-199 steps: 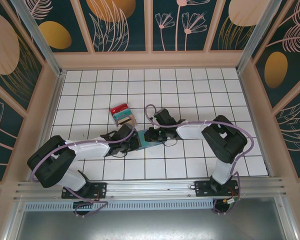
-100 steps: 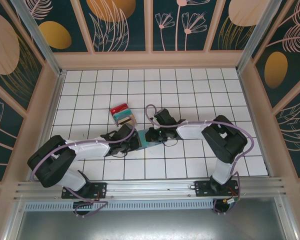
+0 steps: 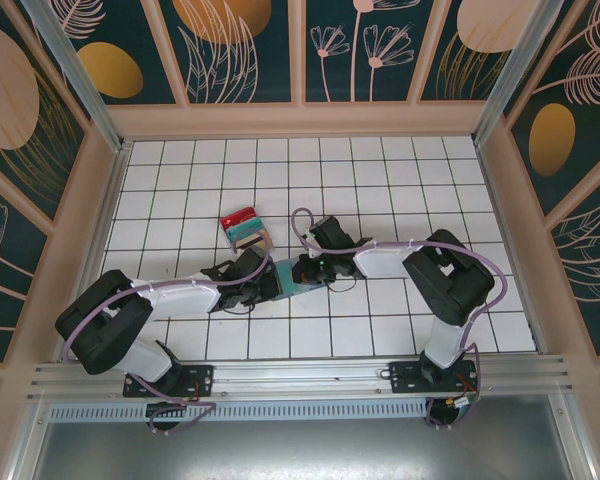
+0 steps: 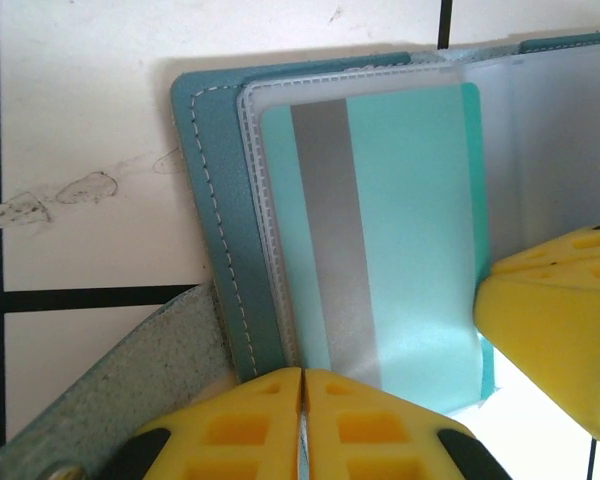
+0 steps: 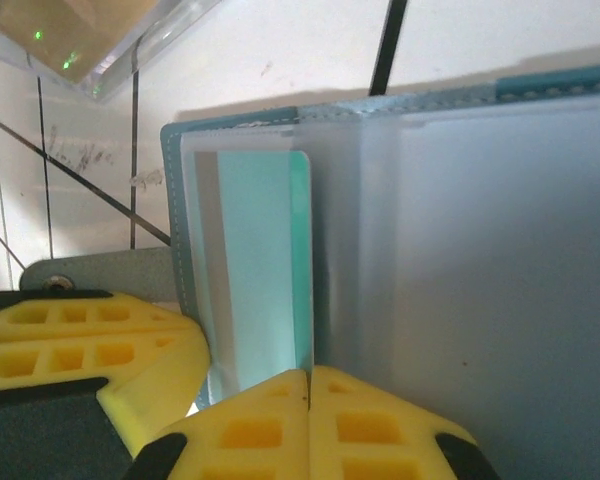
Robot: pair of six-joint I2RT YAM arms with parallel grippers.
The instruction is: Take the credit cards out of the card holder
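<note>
Mid-table: one card holder | seemingly one teal card inside | left gripper, right gripper clenched

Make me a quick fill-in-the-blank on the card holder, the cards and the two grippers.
The card in the clear sleeve of the holder is ____.
The left gripper and right gripper are both ____.
The loose pile has teal, tan and ____ cards.
Missing: teal; shut; red.
</note>
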